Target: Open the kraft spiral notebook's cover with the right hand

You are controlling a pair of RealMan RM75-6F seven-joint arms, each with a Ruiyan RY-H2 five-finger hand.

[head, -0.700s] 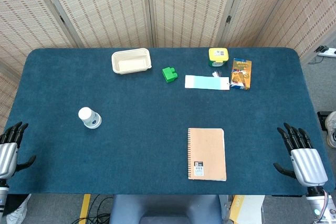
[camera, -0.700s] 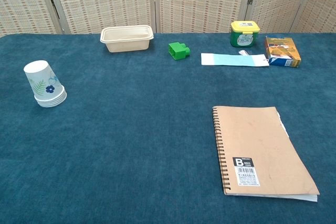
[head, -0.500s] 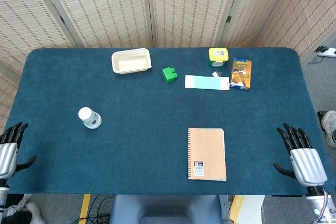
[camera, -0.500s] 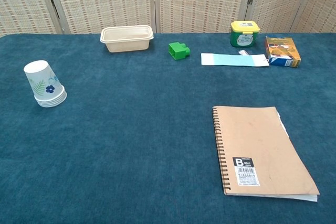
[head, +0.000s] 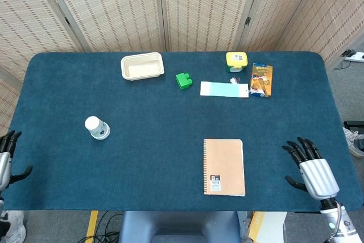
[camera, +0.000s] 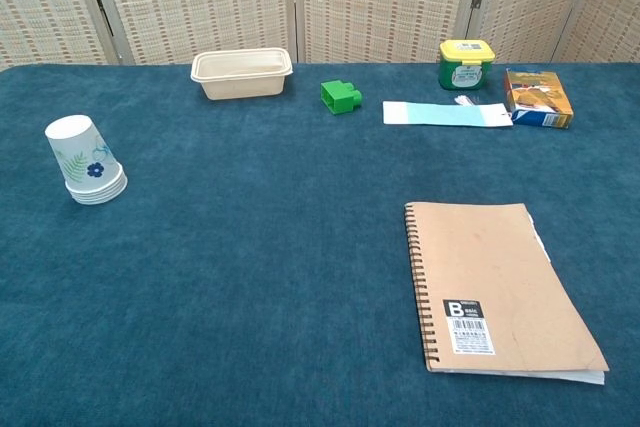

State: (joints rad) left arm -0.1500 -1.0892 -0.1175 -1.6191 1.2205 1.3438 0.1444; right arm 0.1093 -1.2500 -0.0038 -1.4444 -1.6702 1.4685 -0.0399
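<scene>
The kraft spiral notebook (head: pixel 224 167) lies closed on the blue table, near the front edge and right of centre, with its spiral along the left side; the chest view shows the notebook (camera: pixel 497 283) with a black label near its bottom. My right hand (head: pixel 310 171) hovers at the table's front right, to the right of the notebook and apart from it, fingers spread and holding nothing. My left hand (head: pixel 4 161) sits at the far left edge of the head view, partly cut off, fingers spread and empty. Neither hand shows in the chest view.
A stack of paper cups (head: pixel 97 127) stands at the left. Along the back sit a beige tray (head: pixel 142 65), a green block (head: pixel 183 80), a light blue strip (head: pixel 224 89), a yellow-lidded jar (head: pixel 236 61) and a small orange box (head: pixel 261 79).
My right hand has shifted left and a little forward, closer to the notebook. My left hand has slid further left, out toward the frame edge. The notebook has not moved.
</scene>
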